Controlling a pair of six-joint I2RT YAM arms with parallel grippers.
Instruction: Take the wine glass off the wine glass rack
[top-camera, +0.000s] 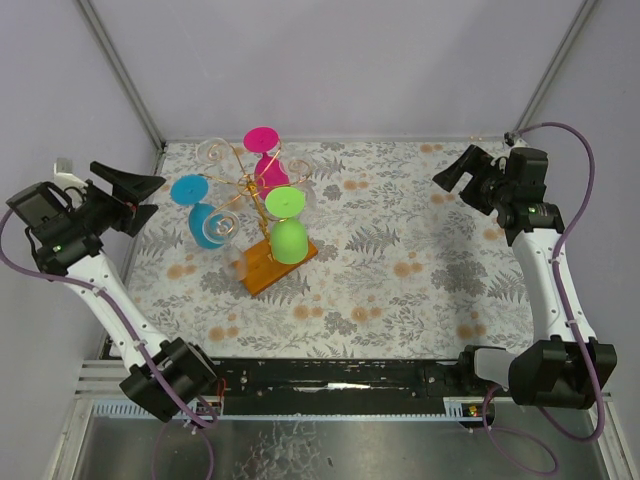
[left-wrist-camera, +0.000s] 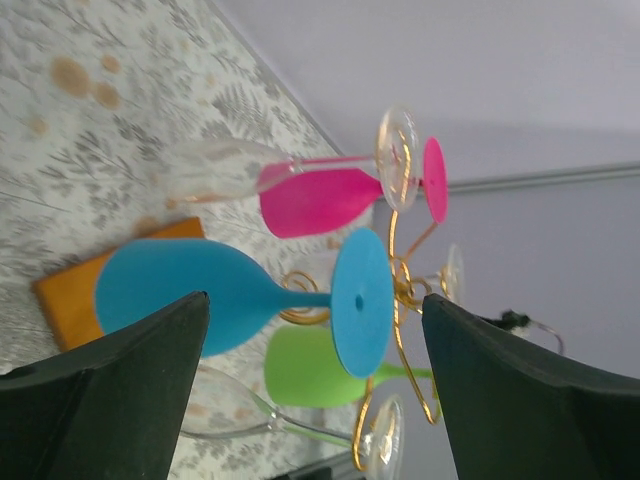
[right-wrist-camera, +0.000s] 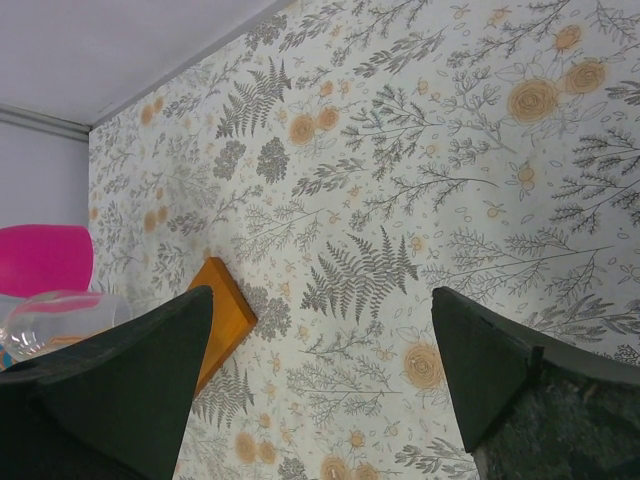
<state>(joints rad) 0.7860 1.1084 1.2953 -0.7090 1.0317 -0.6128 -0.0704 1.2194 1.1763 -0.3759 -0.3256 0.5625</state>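
Observation:
The wine glass rack (top-camera: 246, 186) is a gold wire tree on an orange-brown wooden base (top-camera: 262, 264), left of the table's middle. Wine glasses hang on it bowl down: a blue one (top-camera: 200, 214), a pink one (top-camera: 263, 152), a green one (top-camera: 289, 236) and some clear ones (top-camera: 217, 231). My left gripper (top-camera: 158, 196) is open, level with the rack and just left of the blue glass. In the left wrist view the blue glass (left-wrist-camera: 190, 290) lies ahead between the open fingers of that gripper (left-wrist-camera: 315, 310), apart from them. My right gripper (top-camera: 450, 185) is open and empty at the far right.
The table has a floral cloth (top-camera: 400, 260). Grey walls close the back and sides. In the right wrist view a corner of the wooden base (right-wrist-camera: 222, 315), the pink glass (right-wrist-camera: 45, 255) and a clear glass (right-wrist-camera: 60, 315) show at the left.

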